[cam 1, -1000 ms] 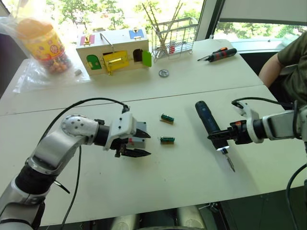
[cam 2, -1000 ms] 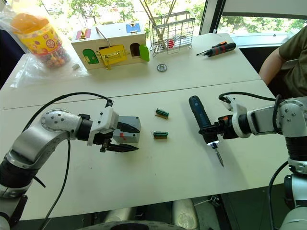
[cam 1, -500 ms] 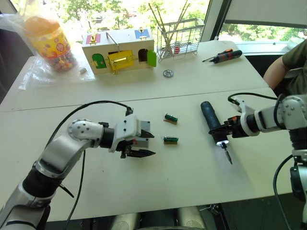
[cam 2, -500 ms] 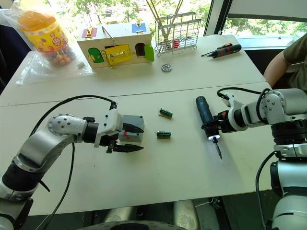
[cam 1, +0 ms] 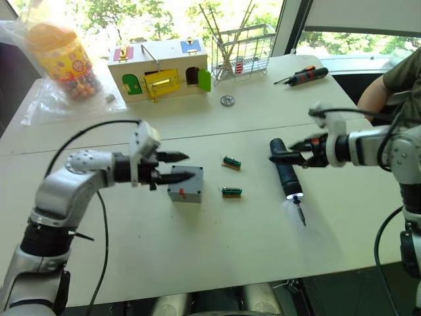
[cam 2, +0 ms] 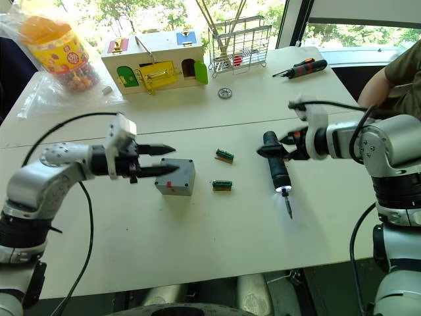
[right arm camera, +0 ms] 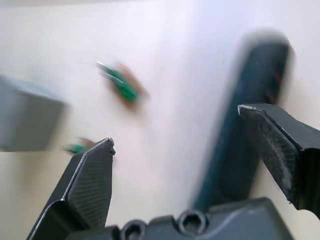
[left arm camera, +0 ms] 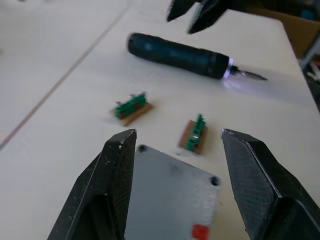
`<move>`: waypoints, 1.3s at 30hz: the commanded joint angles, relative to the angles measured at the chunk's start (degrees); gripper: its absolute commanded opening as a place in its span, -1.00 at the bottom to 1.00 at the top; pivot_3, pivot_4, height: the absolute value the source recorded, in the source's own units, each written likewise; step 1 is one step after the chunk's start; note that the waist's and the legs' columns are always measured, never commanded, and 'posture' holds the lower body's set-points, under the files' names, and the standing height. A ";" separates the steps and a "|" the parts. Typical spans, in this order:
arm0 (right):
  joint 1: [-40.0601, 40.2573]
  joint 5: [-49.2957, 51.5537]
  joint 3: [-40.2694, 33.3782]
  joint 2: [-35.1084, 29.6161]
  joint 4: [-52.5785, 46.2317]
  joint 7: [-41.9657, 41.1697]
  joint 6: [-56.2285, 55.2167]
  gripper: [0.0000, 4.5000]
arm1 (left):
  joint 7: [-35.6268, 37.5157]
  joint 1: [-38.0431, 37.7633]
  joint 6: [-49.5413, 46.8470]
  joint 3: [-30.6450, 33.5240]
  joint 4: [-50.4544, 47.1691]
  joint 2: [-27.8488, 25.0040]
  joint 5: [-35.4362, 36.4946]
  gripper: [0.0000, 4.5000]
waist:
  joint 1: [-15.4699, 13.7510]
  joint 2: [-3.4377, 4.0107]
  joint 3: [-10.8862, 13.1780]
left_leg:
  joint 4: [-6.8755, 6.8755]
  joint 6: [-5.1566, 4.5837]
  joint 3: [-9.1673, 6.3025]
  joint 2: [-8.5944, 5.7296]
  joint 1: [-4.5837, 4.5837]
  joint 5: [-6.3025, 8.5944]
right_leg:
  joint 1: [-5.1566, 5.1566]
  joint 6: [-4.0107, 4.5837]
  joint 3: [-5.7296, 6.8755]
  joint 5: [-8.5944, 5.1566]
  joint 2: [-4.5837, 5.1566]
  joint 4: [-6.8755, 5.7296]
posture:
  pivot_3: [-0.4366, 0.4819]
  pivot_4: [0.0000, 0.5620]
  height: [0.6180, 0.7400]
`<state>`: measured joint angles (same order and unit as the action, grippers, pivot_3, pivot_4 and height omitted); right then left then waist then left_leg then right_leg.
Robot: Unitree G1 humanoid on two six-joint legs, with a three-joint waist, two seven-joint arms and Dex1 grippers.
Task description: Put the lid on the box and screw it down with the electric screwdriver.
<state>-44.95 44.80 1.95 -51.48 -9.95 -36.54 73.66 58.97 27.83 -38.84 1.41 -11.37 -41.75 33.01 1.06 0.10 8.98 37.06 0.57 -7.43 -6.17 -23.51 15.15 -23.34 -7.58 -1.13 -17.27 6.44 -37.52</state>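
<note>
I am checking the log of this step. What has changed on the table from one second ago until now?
Only the right tool let go. The left tool lifted and now hovers open over the box's far edge. The right tool released the electric screwdriver, which lies on the table, light on, and pulled back to its rear end, open. The two small green parts stayed put.

Left arm reaches in from the left, elbow bent, forearm level, wrist straight; left gripper (cam 1: 176, 166) points toward the right, fingers spread one above the other, nothing between them; left wrist view shows both fingers (left arm camera: 114, 184) wide apart. Right arm comes in from the right, forearm level, pointing left; right gripper (cam 2: 279, 145) fingers parted, holding nothing; right wrist view confirms a wide gap between its fingers (right arm camera: 90, 185).
</note>
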 commanded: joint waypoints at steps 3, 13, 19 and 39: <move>10.90 -0.15 5.93 6.39 -23.05 -3.64 -12.35 1.00 | -3.74 -2.67 4.34 4.08 7.88 -2.55 -5.01 0.23 | -0.17 -0.09 -0.03 | -0.04 0.01 -0.10 0.00 0.01 0.00 | 0.01 0.00 0.09 0.00 0.01 0.01 | -0.05 -0.47 1.00; 16.79 -11.70 20.86 19.85 -19.73 3.86 -15.88 1.00 | -6.59 -14.45 3.82 3.00 2.82 -4.04 -8.08 0.23 | -0.54 -0.12 -0.04 | 0.15 0.11 -0.19 -0.25 0.01 -0.05 | 0.00 0.00 0.02 0.01 0.24 -0.08 | -0.05 -0.47 1.00; 14.91 -15.17 22.32 21.46 -15.76 3.73 -15.19 1.00 | -9.81 -16.15 3.32 0.85 -0.47 -1.17 -9.43 0.23 | -0.37 -0.12 -0.04 | 0.10 0.14 -0.19 -0.23 0.01 -0.07 | 0.06 0.00 0.01 0.01 0.21 -0.11 | -0.05 -0.47 1.00; 16.29 -9.76 17.96 33.37 -16.73 4.30 -4.72 1.00 | -11.22 -5.08 12.17 -5.42 11.39 5.33 -17.95 0.23 | -0.18 -0.12 -0.04 | 0.09 0.17 -0.19 -0.26 0.02 -0.09 | -0.10 0.00 0.09 0.01 0.22 -0.42 | -0.05 -0.47 1.00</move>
<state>-28.17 33.00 22.23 -19.18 -23.62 -32.37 68.40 46.64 22.03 -28.86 -3.33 -0.80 -36.53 15.78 0.88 -0.03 8.93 37.17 0.74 -7.62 -6.43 -23.50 15.06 -23.43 -7.58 -1.04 -17.27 6.67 -37.95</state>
